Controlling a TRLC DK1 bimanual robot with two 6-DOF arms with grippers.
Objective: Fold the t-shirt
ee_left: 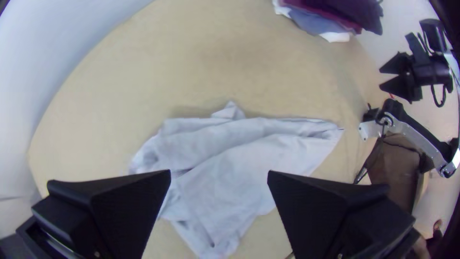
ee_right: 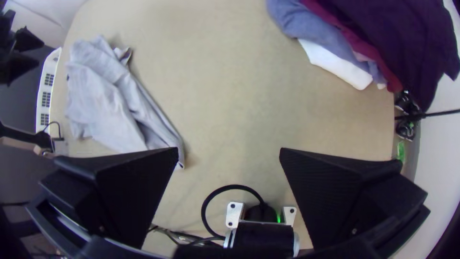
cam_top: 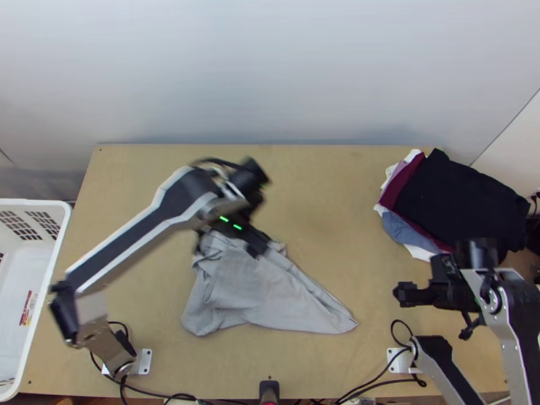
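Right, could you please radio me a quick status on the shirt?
Left pincer open above grey shirt; right pincer open, clear of it. Shirt crumpled, unheld. Left arm overhangs its far edge.

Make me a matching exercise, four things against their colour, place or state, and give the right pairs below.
Column one:
1. T-shirt
2. Plastic basket
3. Clothes stack
4. Left gripper

Column two:
A. White, at the left end of the table
B. Open, over pale grey cloth
C. Black on top, at the table's far right
D. Pale grey, rumpled on the table

Right pairs: 1-D, 2-A, 3-C, 4-B
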